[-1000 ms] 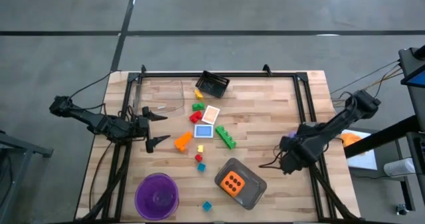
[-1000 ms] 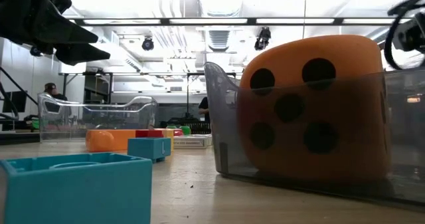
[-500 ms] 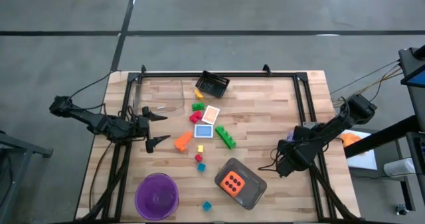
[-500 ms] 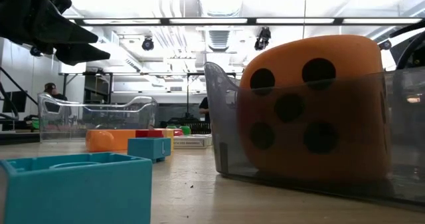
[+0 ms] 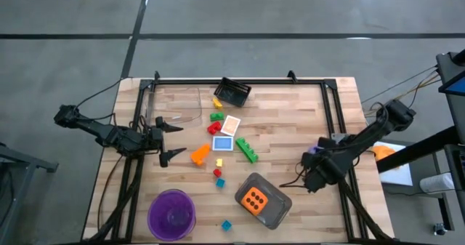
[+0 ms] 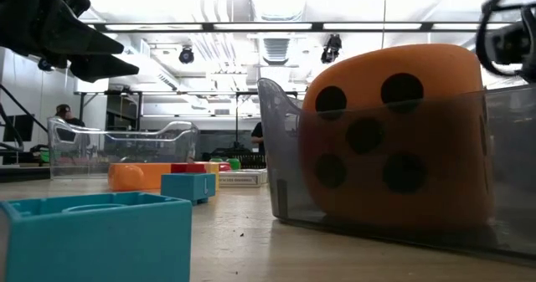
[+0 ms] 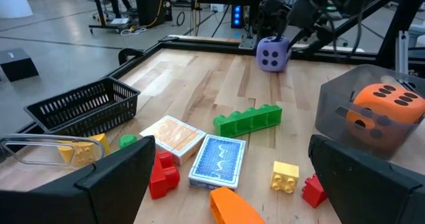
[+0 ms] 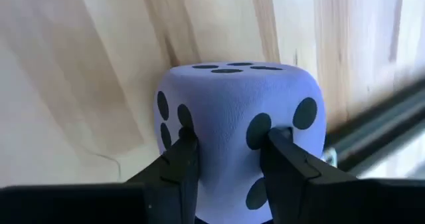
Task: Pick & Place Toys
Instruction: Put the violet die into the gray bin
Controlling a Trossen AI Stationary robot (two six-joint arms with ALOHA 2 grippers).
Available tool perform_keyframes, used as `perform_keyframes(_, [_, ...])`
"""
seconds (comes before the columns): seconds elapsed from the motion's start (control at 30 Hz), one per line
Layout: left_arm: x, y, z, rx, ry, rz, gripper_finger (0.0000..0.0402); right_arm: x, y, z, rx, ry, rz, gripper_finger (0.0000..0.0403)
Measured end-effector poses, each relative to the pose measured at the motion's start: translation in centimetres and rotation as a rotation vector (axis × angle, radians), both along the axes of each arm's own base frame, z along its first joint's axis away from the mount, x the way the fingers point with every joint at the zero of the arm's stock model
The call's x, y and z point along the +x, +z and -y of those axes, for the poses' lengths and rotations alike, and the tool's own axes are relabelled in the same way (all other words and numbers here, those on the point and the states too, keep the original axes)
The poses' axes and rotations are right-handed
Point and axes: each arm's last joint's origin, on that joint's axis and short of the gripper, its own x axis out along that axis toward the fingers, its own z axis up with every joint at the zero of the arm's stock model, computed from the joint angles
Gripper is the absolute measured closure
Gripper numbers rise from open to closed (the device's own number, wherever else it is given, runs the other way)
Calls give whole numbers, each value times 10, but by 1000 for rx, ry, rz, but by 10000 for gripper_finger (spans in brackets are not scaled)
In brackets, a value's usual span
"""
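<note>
A purple die (image 8: 239, 127) with dark dots sits near the table's right edge, with my right gripper (image 8: 232, 144) shut on it; in the left wrist view the purple die (image 7: 273, 53) shows below that arm. An orange die (image 5: 254, 198) lies inside the grey tray (image 5: 280, 205). Coloured blocks are scattered mid-table, among them a green one (image 5: 247, 150) and an orange one (image 5: 200, 155), beside two cards (image 5: 224, 142). My left gripper (image 5: 171, 137) hovers open at the table's left, holding nothing. My right gripper pinches the purple die between its two fingers, coming from above and pointing down. The fingertips (image 8: 188, 144) sit on the die's upper part (image 8: 229, 117), and the foam is dented in there. The die stays upright, and its underside (image 7: 271, 68) looks to rest on the table.
A black basket (image 5: 234, 91) stands at the far edge and a purple bowl (image 5: 171, 214) at the near left. A small teal block (image 5: 226, 225) lies near the front edge. Black frame rails (image 5: 330, 114) run along the table's sides, one close beside the purple die.
My right gripper has shut on the purple die while staying over the same spot near the table's right edge, its arm shifting only slightly.
</note>
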Motion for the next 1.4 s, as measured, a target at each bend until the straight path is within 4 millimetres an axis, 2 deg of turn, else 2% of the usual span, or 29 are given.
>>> perform_keyframes(0.1, [0,0,0,-1,0,1,3,3,6,0,3,11,74,293])
perform_keyframes(0.23, [0,0,0,-4,0,3,3,4,13,0,-5,21,154,326])
perform_keyframes(0.6, [0,0,0,-3,1,3,3,3,43,5,7,44,340,333])
perform_keyframes(0.83, [0,0,0,-3,0,2,3,7,72,2,114,101,504,348])
perform_keyframes(1.17, [0,0,0,1,0,-1,3,25,108,-15,302,219,667,360])
perform_keyframes(1.4, [0,0,0,1,0,-1,3,45,115,-37,468,266,640,361])
